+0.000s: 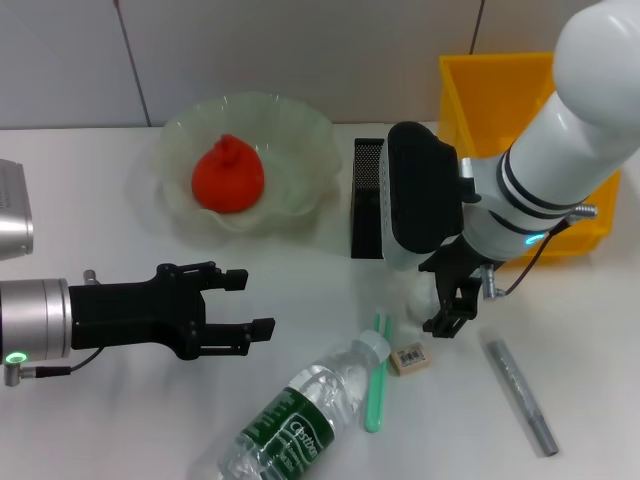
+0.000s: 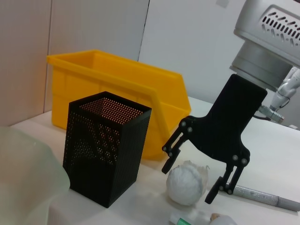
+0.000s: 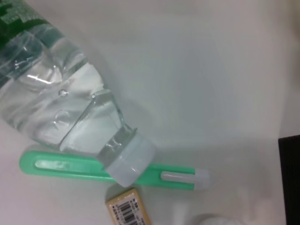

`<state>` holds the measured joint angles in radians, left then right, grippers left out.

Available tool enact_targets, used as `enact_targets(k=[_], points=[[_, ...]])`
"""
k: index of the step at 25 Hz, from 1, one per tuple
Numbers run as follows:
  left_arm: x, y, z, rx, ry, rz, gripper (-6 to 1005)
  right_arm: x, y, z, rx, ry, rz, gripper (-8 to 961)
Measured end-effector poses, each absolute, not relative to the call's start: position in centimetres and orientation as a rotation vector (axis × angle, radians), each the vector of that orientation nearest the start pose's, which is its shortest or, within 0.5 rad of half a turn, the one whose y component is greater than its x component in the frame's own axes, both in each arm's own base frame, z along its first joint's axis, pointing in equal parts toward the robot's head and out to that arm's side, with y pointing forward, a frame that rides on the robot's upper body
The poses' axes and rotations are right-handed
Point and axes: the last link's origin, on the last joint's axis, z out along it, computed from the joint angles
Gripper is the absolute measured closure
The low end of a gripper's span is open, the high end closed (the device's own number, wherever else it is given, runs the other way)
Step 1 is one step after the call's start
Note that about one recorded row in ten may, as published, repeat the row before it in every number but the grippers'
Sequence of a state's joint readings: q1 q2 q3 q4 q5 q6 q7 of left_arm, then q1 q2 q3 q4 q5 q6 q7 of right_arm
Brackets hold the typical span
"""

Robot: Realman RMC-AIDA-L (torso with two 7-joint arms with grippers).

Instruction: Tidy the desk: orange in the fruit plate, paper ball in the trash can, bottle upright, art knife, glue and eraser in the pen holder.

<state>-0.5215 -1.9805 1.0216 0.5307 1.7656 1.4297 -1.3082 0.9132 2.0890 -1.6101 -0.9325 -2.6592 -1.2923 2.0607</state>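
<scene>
**Right gripper straddles the paper ball**

Your right gripper (image 2: 197, 180) hangs with jaws spread on either side of the paper ball (image 2: 185, 184), just beside the pen holder (image 1: 368, 198) toward the table's far edge. Your left gripper (image 1: 248, 305) hovers with jaws released. The orange (image 1: 228, 176) sits in the fruit plate (image 1: 300, 125); the bottle (image 1: 288, 422) lies at the near edge.

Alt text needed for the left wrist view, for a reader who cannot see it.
The right arm's black gripper hangs open around a small white crumpled paper ball on the white desk. Beside the ball stands a square black mesh pen holder, with a bright yellow rectangular plastic trash can behind it.
</scene>
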Motion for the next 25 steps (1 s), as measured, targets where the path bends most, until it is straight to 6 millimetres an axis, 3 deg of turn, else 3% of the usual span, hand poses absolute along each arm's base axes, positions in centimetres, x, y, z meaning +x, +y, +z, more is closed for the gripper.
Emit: enact_targets(k=[13, 15, 18, 25], points=[[-27.2, 33.2, -1.1, -2.796, -0.559, -0.593, 185, 15.1, 39.6, -7.2, -2.784, -0.08, -0.863, 251], [-27.2, 33.2, -1.1, -2.796, -0.559, -0.593, 185, 14.6, 39.6, -6.9, -2.788, -0.069, -0.846, 319], [-27.2, 33.2, -1.1, -2.796, -0.559, -0.593, 185, 13.4, 39.5, -6.0, -2.792, -0.028, -0.811, 422], [-27.2, 33.3, -1.1, -2.795, -0.558, -0.594, 184, 10.1, 39.8, -1.0, -2.818, 0.19, -0.509, 426]])
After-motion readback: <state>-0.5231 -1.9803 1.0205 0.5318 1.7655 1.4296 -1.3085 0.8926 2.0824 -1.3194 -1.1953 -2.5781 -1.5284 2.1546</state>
